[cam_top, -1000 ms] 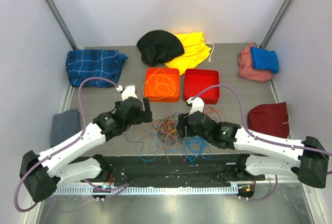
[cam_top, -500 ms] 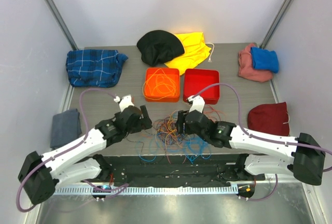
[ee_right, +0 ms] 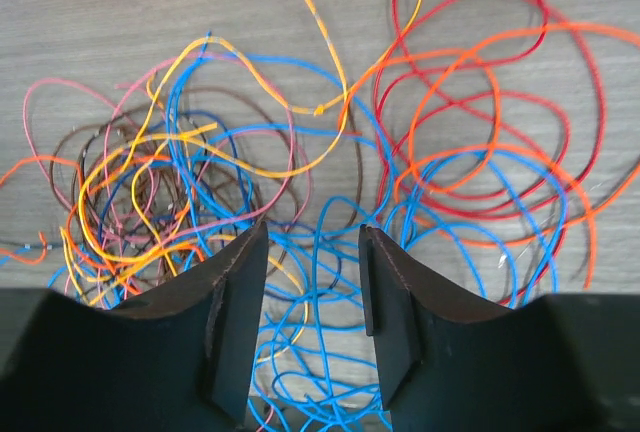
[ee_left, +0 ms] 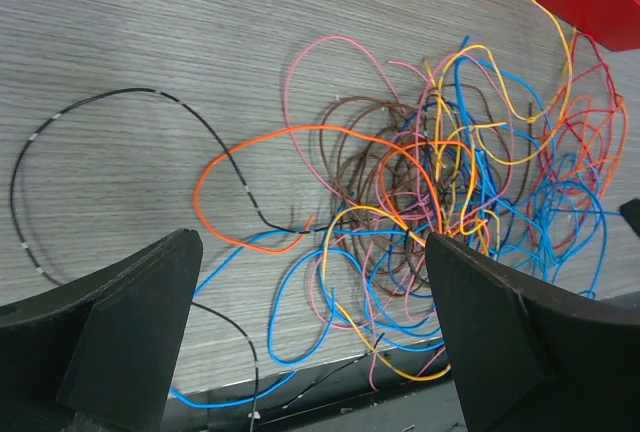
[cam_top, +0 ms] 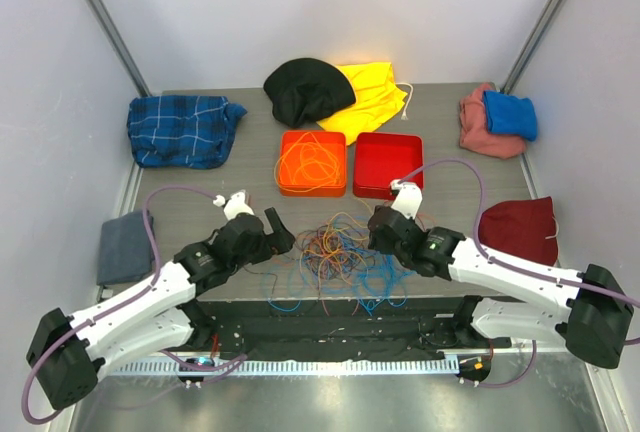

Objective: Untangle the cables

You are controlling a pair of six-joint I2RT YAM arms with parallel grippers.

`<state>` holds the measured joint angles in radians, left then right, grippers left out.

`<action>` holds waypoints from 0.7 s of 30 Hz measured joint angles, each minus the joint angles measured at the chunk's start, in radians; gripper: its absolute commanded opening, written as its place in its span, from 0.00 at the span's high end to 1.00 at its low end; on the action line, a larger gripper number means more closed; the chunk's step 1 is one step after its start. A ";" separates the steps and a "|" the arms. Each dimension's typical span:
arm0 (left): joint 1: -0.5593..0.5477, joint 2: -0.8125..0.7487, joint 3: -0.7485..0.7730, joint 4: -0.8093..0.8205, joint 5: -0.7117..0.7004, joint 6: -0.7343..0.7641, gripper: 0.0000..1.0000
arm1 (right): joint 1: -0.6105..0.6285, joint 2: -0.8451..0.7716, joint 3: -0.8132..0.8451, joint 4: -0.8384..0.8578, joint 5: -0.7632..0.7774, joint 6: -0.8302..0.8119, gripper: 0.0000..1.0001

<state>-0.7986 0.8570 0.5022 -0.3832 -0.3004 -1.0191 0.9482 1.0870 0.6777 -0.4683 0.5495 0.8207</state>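
The cables (cam_top: pixel 335 255) lie in a loose tangle of orange, yellow, blue, pink, brown and red loops near the table's front edge. My left gripper (cam_top: pixel 277 234) hangs at the tangle's left side, wide open and empty. From the left wrist the cables (ee_left: pixel 450 182) spread ahead of the left gripper (ee_left: pixel 310 240), and a black cable (ee_left: pixel 100 102) loops apart at the left. My right gripper (cam_top: pixel 376 240) hovers over the tangle's right part. In its wrist view the right gripper (ee_right: pixel 312 228) has its jaws half apart, with blue cables (ee_right: pixel 330 282) lying under the gap and nothing pinched.
An orange bin (cam_top: pixel 288 184) holding coiled orange cable and a red bin (cam_top: pixel 388 190) stand behind the tangle. Cloths ring the table: black (cam_top: pixel 305 90), yellow (cam_top: pixel 375 97), blue plaid (cam_top: pixel 180 129), grey (cam_top: pixel 125 245), maroon (cam_top: pixel 520 230), pink (cam_top: pixel 475 132), blue (cam_top: pixel 510 114).
My right gripper has pulled back to the right from the tangle's middle, and its jaws have narrowed. My left gripper has drifted slightly nearer the front edge, still wide open.
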 measured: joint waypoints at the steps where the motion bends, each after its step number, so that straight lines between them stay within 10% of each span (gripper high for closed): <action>1: 0.000 0.002 -0.002 0.006 0.007 0.000 0.00 | 0.004 -0.001 -0.005 0.000 -0.003 0.010 0.53; 13: 0.000 0.027 -0.029 0.060 0.044 0.005 0.00 | 0.028 0.043 -0.050 -0.008 -0.100 0.066 0.99; 21: 0.000 0.030 -0.029 0.063 0.051 0.005 0.00 | 0.028 0.036 0.194 -0.135 -0.043 -0.050 0.99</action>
<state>-0.7986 0.8871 0.4728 -0.3206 -0.2493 -1.0142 0.9760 1.1233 0.8715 -0.6037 0.5064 0.7704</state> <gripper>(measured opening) 0.995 0.037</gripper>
